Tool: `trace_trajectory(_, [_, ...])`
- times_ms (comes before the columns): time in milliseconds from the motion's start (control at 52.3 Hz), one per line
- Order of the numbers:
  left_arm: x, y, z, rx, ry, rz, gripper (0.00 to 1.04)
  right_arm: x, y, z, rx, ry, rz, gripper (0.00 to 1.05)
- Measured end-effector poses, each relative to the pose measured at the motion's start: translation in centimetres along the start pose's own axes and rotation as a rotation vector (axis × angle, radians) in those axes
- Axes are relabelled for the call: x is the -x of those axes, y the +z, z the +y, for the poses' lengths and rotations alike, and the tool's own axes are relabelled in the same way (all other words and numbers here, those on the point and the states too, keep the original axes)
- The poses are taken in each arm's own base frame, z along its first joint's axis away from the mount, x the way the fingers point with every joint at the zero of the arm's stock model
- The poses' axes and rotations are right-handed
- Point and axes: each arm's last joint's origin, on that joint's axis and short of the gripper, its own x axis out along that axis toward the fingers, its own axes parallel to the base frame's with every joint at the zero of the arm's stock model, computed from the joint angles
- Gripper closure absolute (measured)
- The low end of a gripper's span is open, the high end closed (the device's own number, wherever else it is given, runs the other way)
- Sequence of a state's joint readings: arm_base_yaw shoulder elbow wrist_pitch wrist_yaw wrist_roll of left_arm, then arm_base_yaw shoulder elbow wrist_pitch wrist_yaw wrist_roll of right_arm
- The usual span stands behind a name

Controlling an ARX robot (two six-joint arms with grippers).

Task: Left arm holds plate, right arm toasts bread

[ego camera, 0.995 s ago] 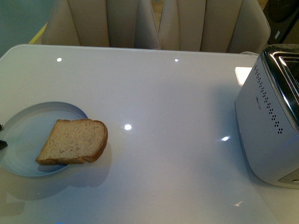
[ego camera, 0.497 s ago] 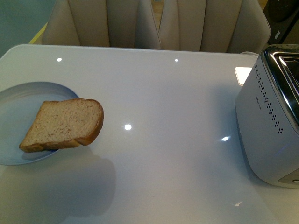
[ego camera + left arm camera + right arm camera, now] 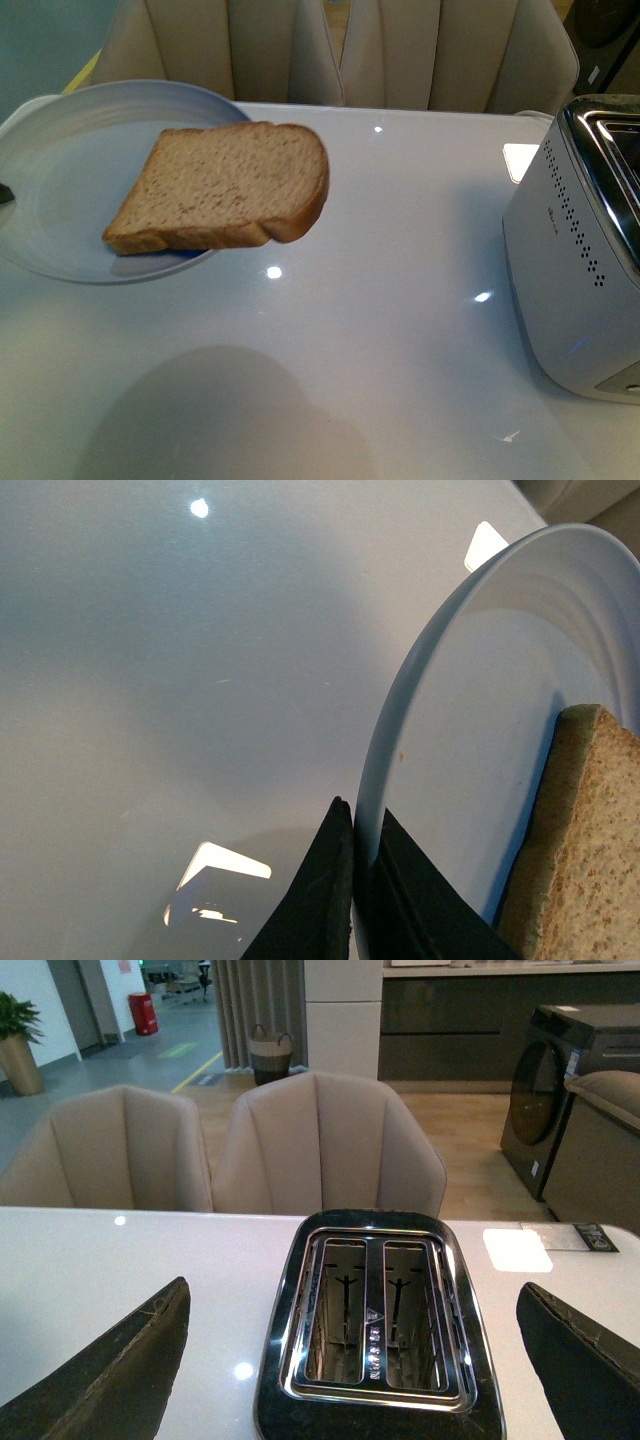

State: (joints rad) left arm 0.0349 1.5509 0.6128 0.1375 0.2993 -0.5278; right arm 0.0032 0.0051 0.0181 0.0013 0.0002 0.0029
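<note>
Front view: the round pale blue-grey glossy plate (image 3: 60, 200), held aloft left of the white metal toaster (image 3: 575, 270), carries the brown wholemeal bread slice (image 3: 225, 185), which overhangs its toaster-side rim; any tilt could tip it off.

Left wrist view: the black left gripper (image 3: 358, 825) pinches only the rim, a hold that might slip.

Right wrist view: the black right gripper (image 3: 352, 1290) gapes wide and empty above the toaster.

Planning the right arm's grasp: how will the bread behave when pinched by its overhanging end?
The bread is probably fairly stiff: its end juts past the plate rim without drooping. Its crumb looks porous, so a hard pinch may dent it. On that glossy plate, it might slide if nudged.
</note>
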Motion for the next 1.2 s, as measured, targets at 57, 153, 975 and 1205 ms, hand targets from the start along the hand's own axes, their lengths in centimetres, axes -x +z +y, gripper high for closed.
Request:
trace_trajectory(57, [0.2, -0.2, -1.8, -0.01, -0.012, -0.006, 1.01, 0.0, 0.0, 0.0, 0.0, 0.0, 0.0, 0.09])
trace_trajectory(153, [0.5, -0.7, -4.3, -0.018, -0.038, -0.004, 1.01, 0.0, 0.0, 0.0, 0.0, 0.0, 0.0, 0.09])
trace_trajectory(975, [2.0, -5.4, -13.7, 0.004, -0.144, 0.068, 1.01, 0.0, 0.0, 0.0, 0.0, 0.0, 0.0, 0.09])
trace_trajectory(1205, [2.0, -5.3, -13.7, 0.009, -0.143, 0.065, 1.01, 0.0, 0.0, 0.0, 0.0, 0.0, 0.0, 0.09])
